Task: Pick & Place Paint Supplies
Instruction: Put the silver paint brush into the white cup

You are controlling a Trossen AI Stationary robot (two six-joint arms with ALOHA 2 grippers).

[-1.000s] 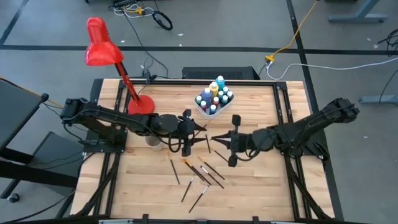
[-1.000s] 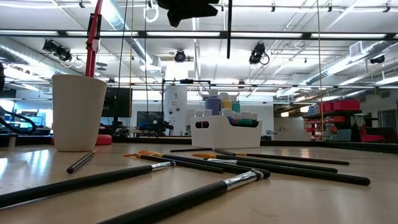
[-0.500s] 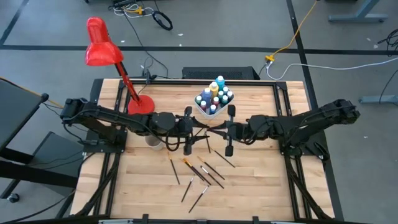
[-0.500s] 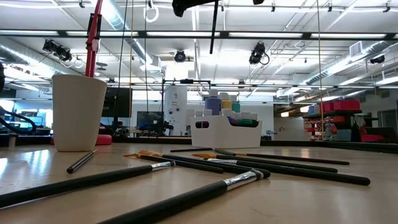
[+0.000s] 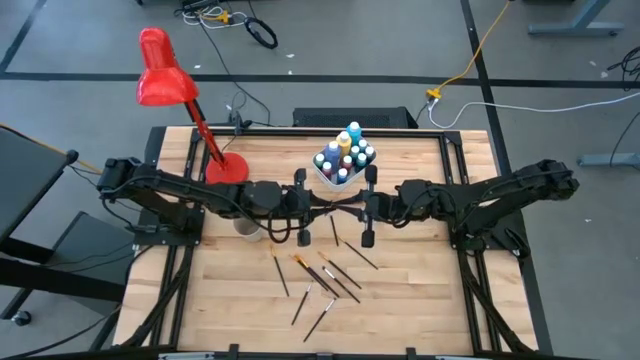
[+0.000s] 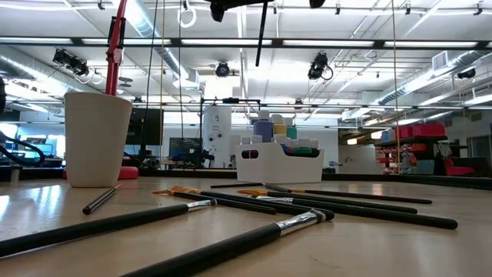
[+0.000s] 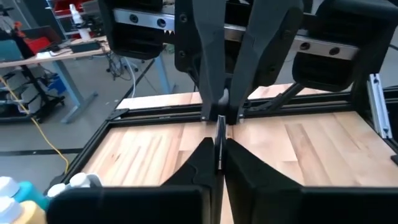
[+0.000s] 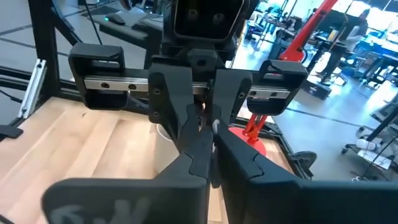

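Above the table's middle, the left gripper (image 5: 318, 208) and right gripper (image 5: 345, 209) meet tip to tip, both pinched onto one thin dark-handled paintbrush (image 6: 261, 35) hanging upright, while more brushes (image 5: 330, 280) lie scattered on the wood below

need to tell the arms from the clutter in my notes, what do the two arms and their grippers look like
Both arms are dark, nearly black, jointed tubes with cabling along them. The left gripper and right gripper match: each has two tapering black fingers riding on a silver rail set in a blocky black housing.
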